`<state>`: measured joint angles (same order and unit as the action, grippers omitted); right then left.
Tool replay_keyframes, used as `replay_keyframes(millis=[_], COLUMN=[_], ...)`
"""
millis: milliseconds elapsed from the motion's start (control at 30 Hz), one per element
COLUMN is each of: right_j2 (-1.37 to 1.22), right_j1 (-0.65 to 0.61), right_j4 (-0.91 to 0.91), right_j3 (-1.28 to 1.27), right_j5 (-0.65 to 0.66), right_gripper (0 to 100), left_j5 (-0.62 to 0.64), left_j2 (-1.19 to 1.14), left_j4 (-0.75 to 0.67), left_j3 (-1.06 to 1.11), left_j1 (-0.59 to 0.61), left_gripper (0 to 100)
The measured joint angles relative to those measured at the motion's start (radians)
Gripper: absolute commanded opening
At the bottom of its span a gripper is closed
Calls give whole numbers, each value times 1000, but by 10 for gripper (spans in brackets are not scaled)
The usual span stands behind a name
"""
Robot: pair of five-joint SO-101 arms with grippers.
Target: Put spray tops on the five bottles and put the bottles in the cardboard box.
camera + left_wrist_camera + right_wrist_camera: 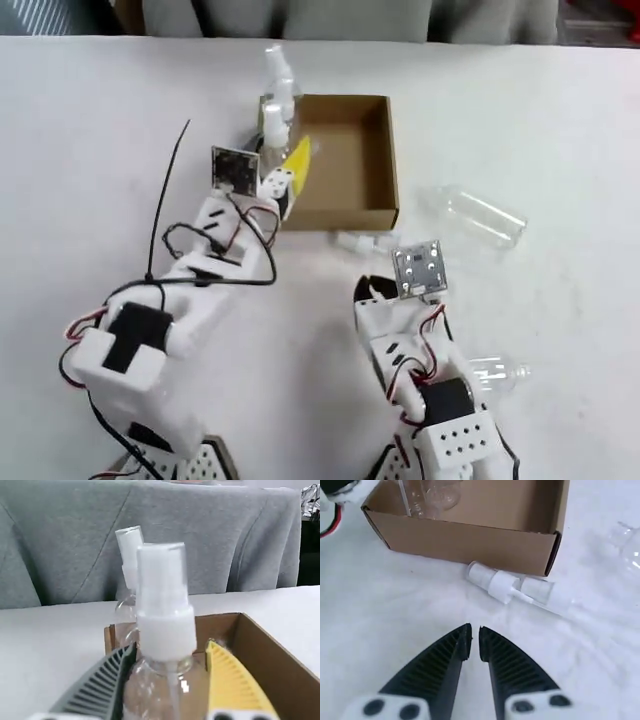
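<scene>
The cardboard box (380,160) lies open at the table's middle. My left gripper (283,160) is at its left wall, grey and yellow fingers (227,685) shut on an upright clear bottle (162,680) with a white spray top (162,605). A second capped bottle (280,65) stands just behind it at the box's far left corner; whether inside, I cannot tell. Two loose spray tops (492,580) lie in front of the box. My right gripper (474,642) hovers slightly open and empty over the table a little before them.
A clear uncapped bottle (480,218) lies on its side right of the box. Another clear bottle (497,375) lies beside the right arm's base. A black cable (165,195) trails left of the left arm.
</scene>
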<state>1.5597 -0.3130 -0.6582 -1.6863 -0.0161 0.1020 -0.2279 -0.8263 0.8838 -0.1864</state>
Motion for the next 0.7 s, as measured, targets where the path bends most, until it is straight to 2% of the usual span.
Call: replay_keyframes(millis=[267,533,700], right_j2=[0,0,0], right_j1=[0,0,0], right_j4=[0,0,0], right_j3=[0,0,0], right_j5=[3,3,3], right_gripper=[15,15,15], left_j5=[3,3,5], left_j2=[0,-12,-52], left_j4=[-92,-91,-91], left_j3=[49,49,48], left_j1=[0,0,0], left_gripper=[24,34,222])
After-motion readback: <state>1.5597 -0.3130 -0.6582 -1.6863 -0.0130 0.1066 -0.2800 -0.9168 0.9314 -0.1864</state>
